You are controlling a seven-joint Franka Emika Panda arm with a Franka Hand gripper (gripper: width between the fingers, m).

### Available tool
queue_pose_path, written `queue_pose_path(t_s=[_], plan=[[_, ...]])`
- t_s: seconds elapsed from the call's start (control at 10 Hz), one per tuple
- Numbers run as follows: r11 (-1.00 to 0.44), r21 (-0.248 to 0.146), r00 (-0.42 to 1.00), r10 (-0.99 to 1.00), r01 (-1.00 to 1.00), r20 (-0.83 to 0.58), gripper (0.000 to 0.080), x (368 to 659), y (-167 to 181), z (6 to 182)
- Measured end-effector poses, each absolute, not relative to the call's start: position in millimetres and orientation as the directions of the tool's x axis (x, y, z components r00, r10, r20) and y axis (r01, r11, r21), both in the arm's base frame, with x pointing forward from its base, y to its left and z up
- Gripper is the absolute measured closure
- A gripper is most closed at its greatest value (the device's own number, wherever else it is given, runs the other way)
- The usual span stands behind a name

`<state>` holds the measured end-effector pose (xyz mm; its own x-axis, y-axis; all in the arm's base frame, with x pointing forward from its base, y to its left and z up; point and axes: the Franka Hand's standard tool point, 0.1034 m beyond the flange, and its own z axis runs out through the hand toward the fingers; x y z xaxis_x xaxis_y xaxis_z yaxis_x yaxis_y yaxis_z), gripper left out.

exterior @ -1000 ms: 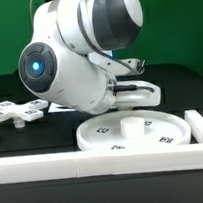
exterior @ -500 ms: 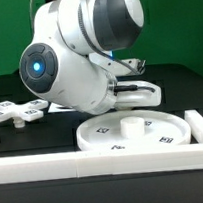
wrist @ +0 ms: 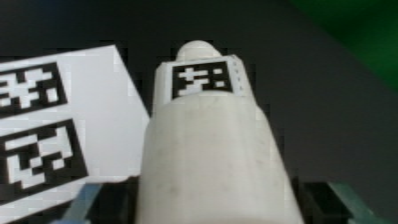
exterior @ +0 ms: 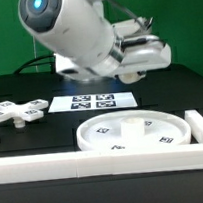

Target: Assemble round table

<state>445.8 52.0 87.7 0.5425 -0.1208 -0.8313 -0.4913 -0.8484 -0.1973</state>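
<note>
In the wrist view my gripper (wrist: 205, 208) is shut on the short white cylindrical post (wrist: 206, 130), which fills the view and carries a square marker near its rounded tip. One finger (wrist: 96, 203) stands on each side of it. In the exterior view the gripper (exterior: 151, 52) is raised above the table, and the post itself is hard to make out there. The large rimmed disc (exterior: 113, 139) lies flat below, with a small raised stub (exterior: 135, 125) at its middle. The cross-shaped piece (exterior: 15, 113) lies on the table at the exterior view's left.
The marker board (exterior: 94, 101) lies behind the disc and also shows in the wrist view (wrist: 54, 120). A long white rail (exterior: 85, 164) runs along the front, and another rail (exterior: 202, 128) stands at the exterior view's right.
The arm has risen from low behind the disc, taking the gripper up and toward the exterior view's right. The marker board, hidden before, now shows.
</note>
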Motion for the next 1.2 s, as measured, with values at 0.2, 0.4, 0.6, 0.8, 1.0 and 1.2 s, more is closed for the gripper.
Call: queue_pose_path(t_s=[0.2,0.4,0.6,0.8,1.0,1.2], plan=[[-0.849,-0.2,0.568,-0.135,-0.488,-0.812,0.039,450,53,86.2],[-0.849,-0.2,0.573,-0.139,-0.489,-0.808,0.039,451,53,85.2],[-0.855,-0.23,0.692,-0.189,-0.465,-0.697,0.039,469,47,81.0],[-0.867,-0.268,0.77,-0.185,-0.421,-0.61,0.039,485,44,98.3],[-0.874,-0.28,0.85,-0.236,-0.398,-0.471,0.039,511,39,103.4],[-0.884,-0.262,0.895,-0.291,-0.386,-0.337,0.039,510,37,101.7]])
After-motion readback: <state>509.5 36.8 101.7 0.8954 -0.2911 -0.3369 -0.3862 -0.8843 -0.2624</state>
